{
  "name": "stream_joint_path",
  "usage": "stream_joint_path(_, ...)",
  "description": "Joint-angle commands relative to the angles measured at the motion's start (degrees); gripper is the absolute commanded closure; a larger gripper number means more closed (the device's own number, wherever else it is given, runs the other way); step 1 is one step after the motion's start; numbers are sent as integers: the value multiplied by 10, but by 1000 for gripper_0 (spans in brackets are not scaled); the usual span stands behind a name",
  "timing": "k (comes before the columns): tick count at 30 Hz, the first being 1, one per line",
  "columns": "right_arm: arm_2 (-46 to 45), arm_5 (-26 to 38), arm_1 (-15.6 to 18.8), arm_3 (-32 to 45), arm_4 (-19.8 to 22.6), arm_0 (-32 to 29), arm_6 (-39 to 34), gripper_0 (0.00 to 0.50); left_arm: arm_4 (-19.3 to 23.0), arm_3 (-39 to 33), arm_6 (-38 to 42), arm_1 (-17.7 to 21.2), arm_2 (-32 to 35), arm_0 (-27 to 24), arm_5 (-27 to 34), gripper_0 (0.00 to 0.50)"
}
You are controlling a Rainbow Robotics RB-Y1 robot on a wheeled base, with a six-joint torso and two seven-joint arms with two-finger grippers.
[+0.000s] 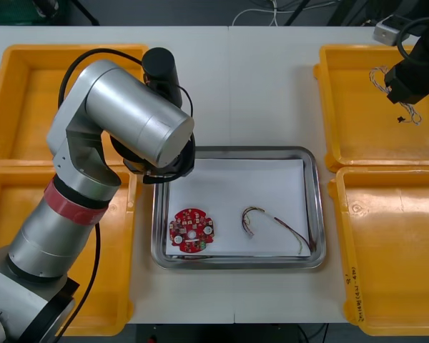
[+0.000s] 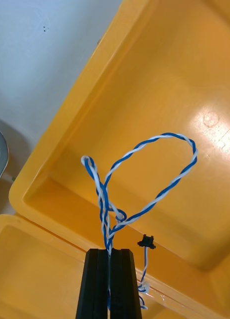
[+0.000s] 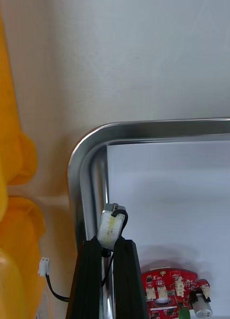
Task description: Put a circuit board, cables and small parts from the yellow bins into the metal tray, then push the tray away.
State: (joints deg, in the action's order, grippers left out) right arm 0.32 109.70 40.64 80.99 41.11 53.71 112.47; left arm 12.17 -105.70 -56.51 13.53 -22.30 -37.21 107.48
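My left gripper point(image 3: 109, 242) is clamped on the black cable's point(image 3: 54, 295) plug point(image 3: 110, 227), over the tray's point(image 3: 87, 149) corner rim. My right gripper point(image 2: 110, 251) pinches the blue-white cable point(image 2: 159, 197) above a bin point(image 2: 184, 75). Board point(image 1: 191, 230) and red-yellow cable point(image 1: 272, 221) are in the tray. Left to do: both held cables, small parts, push. The black cable's tail ends in a white plug.

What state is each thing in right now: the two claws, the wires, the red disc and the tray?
Left gripper: shut on the black cable, over the metal tray's rim.
Right gripper: shut on the twisted blue and white cable.
Twisted blue and white cable: dangling over a yellow bin.
Circuit board: lying flat in the tray.
Red and yellow cable: lying loose beside the board.
Metal tray: white inside, not yet pushed away.
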Motion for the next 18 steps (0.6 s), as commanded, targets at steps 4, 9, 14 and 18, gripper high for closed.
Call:
stream_joint_path(4,0,3,26,39,27,26,-20,500,6,-19,80,-12,-49,19,-46,500)
stream_joint_path(9,40,3,27,70,33,26,-27,500,12,-18,88,-4,-62,29,-70,500)
stream_joint_path(14,75,3,28,90,57,26,-37,500,14,-18,90,5,-70,39,-89,500)
stream_joint_path(18,100,3,34,95,89,26,-45,500,14,-17,89,7,-70,44,-98,500)
